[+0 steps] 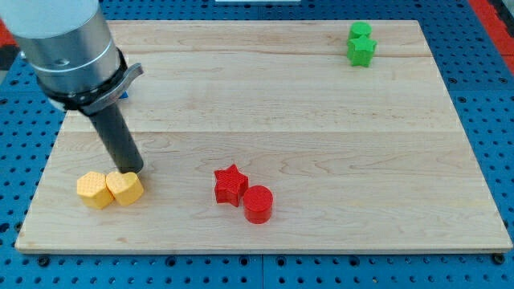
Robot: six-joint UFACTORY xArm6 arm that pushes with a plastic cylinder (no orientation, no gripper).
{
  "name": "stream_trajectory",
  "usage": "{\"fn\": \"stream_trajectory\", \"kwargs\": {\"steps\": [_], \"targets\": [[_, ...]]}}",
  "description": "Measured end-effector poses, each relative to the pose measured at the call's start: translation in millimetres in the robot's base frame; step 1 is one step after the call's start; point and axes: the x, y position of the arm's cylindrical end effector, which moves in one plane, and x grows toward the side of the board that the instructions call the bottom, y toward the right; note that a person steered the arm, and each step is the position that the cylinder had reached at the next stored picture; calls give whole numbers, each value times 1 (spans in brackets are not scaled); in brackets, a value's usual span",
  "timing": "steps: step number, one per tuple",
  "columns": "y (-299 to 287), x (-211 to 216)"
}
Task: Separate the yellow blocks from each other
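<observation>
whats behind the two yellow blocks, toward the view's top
My tip stands just behind the yellow heart block, beside the yellow hexagon block. A blue object is mostly hidden behind the arm.

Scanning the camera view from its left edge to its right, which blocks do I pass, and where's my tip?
Yellow hexagon block → yellow heart block, my tip just above it → red star → red cylinder → green blocks, top right.

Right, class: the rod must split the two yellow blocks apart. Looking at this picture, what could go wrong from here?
1. My tip sits just above the right yellow block, which touches the left yellow block; a push could move both together.
2. Both lie near the wooden board's bottom-left edge, so one might slide off.
3. Pushed toward the view's right, a block could reach the red star.
</observation>
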Motion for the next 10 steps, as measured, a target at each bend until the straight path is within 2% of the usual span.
{"fn": "stream_trajectory", "kwargs": {"steps": [1,3,4,5,6,7,9,10], "targets": [[-57,-16],[-119,64],[-92,107],[-14,100],[-23,46],[-5,27],[-10,48],[21,55]]}}
